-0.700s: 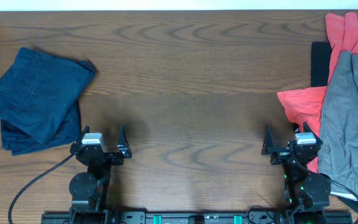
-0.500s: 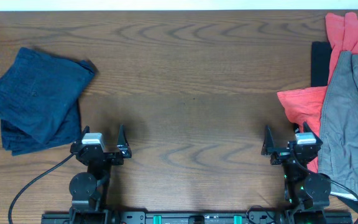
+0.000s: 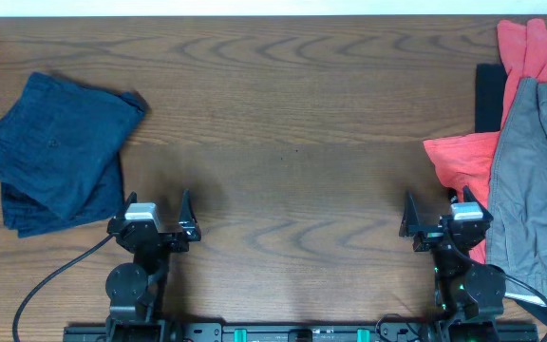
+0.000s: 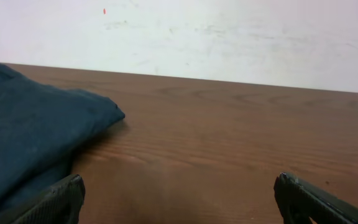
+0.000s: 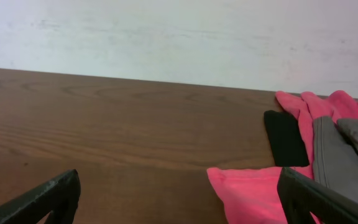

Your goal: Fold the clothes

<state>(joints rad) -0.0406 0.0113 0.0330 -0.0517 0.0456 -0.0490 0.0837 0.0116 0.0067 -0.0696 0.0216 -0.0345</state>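
1. Overhead view: your left gripper (image 3: 153, 211) rests with its fingers spread wide, empty. Folded dark navy cloth shorts (image 3: 57, 150) lie just beyond it, leftward, on the brown wooden table (image 3: 292, 142).
2. Your right gripper (image 3: 435, 214) is released too. A coral-red cloth garment (image 3: 463, 157) lies just beside it, with soft grey-khaki shorts (image 3: 539, 190) overlapping that and a flat black piece (image 3: 488, 95) farther back.

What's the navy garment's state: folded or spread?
Folded. The navy shorts lie in a compact stack on the table, layered edges showing along the left side.
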